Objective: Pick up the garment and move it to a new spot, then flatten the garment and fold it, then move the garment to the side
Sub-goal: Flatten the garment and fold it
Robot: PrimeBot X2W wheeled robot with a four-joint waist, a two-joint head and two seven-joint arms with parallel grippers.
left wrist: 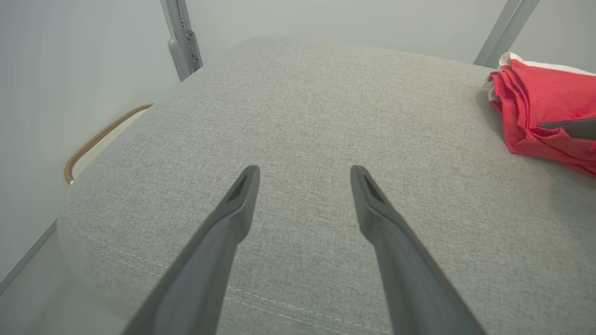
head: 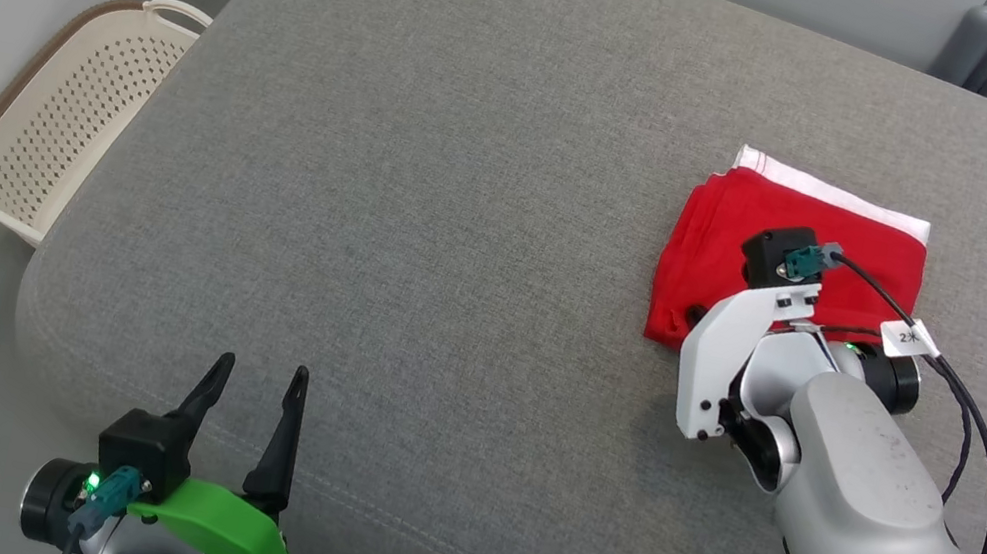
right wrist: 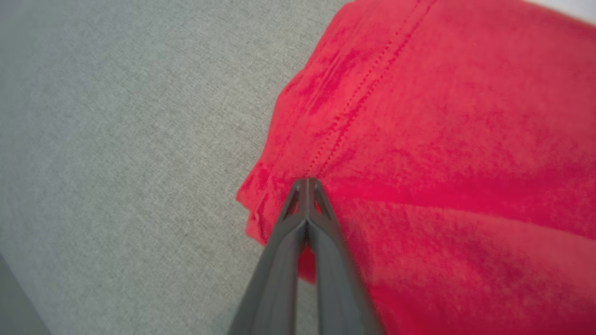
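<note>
**Garment (head: 712,245) folded, right gripper (right wrist: 307,184) clenched on its near corner**

Red cloth with a white band along its far edge lies as a tidy folded stack on the grey cushion (head: 464,211). It sits directly under and ahead of the right gripper. The two dark fingers are pressed fully together at the stack's lower-left corner, just beside a stitched hem. Creases run away from the tips, so I judge that a bit of fabric is pinched between them (how many layers, the right wrist view cannot settle). A grip at the corner makes sense if the fold is finished and the last step, shifting the stack aside, is in hand. From there it can be dragged or lifted without the arm covering it. The risk is that a thin pinch takes only the top layer and peels the fold open.

The left gripper (head: 258,373) hangs released, fingers spread wide with nothing between them. It is well apart from the garment, which shows far off to its right. It looks parked out of the way.

Bare cushion stretches left of the right gripper, so nothing blocks a slide that way. A perforated cream basket (head: 76,112) stands on the floor beyond the cushion's edge, to the left of the left gripper. A black cable (head: 984,435) loops off the right wrist, clear of the cloth.
</note>
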